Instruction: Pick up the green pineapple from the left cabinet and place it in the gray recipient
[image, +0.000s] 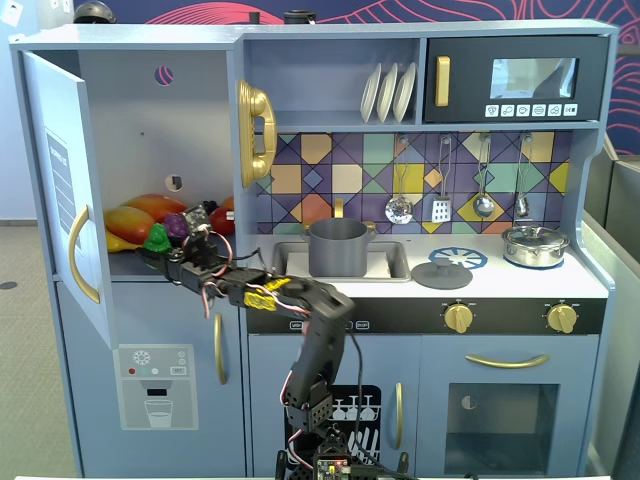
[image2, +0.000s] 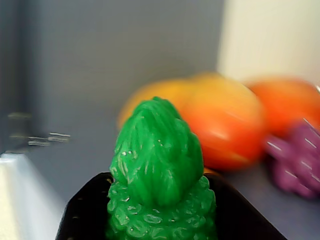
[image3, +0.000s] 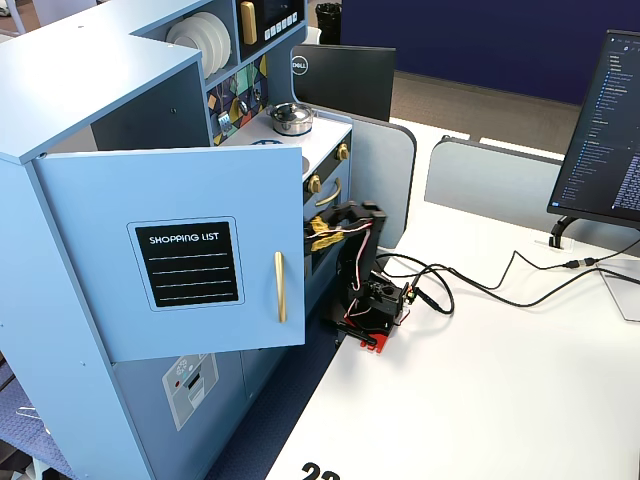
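Observation:
The green pineapple (image: 157, 238) stands at the front of the left cabinet's (image: 130, 120) shelf, in front of the mangoes. My gripper (image: 166, 253) reaches into the cabinet from the right. In the wrist view the pineapple (image2: 157, 170) fills the middle, with my gripper (image2: 160, 222) closed round its base and a black finger (image2: 85, 220) pressed against each side. It looks held at about shelf height. The gray recipient (image: 338, 247) stands in the sink, to the right of the cabinet. In the other fixed view the open cabinet door (image3: 190, 260) hides the gripper and the pineapple.
Orange-yellow mangoes (image: 140, 215) and a purple grape bunch (image: 178, 225) lie behind the pineapple; both show blurred in the wrist view, mango (image2: 220, 125) and grapes (image2: 297, 160). A flat gray lid (image: 441, 273) and a shiny silver pot (image: 535, 245) stand on the counter at the right.

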